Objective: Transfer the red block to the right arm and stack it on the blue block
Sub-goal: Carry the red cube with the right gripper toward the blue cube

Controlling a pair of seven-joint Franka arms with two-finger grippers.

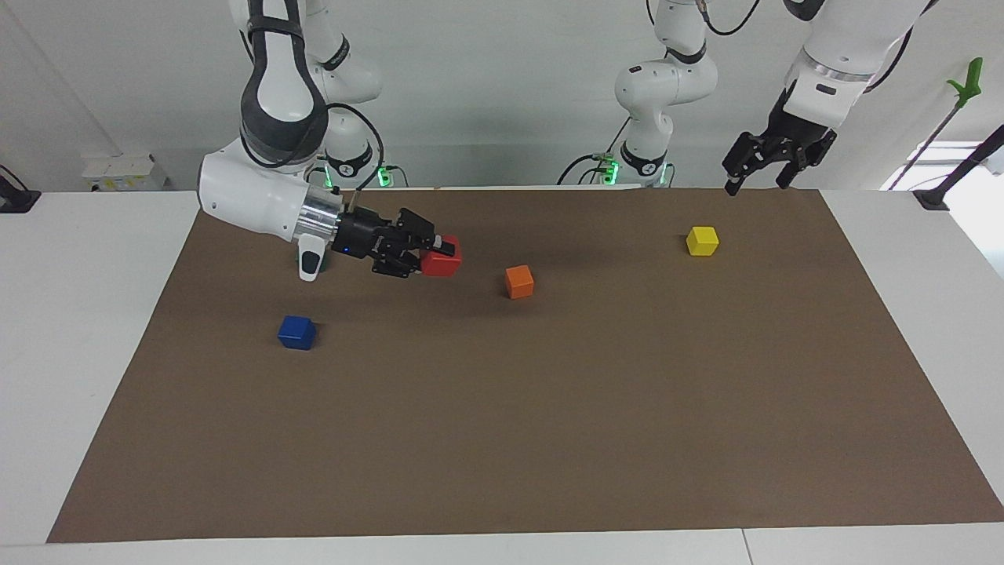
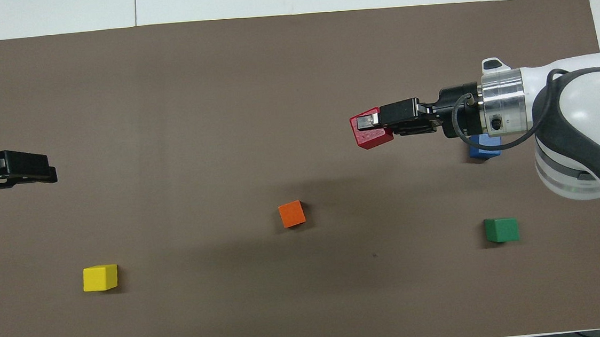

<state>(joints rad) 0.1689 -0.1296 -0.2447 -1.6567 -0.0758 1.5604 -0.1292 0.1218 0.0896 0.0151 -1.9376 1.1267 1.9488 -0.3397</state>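
Note:
My right gripper [image 1: 439,255] is shut on the red block [image 1: 441,265] and holds it tilted in the air over bare mat, between the blue block and the orange block. In the overhead view the right gripper [image 2: 369,125] holds the red block [image 2: 373,137] sideways. The blue block [image 1: 296,332] sits on the mat toward the right arm's end. In the overhead view it [image 2: 483,153] is partly covered by the right wrist. My left gripper [image 1: 757,187] is open and empty, raised over the mat's edge at the left arm's end, and it also shows in the overhead view [image 2: 49,174].
An orange block [image 1: 519,282] lies mid-mat. A yellow block [image 1: 702,241] lies toward the left arm's end. A green block [image 2: 501,229] lies nearer to the robots than the blue block. The brown mat [image 1: 502,439] covers the table.

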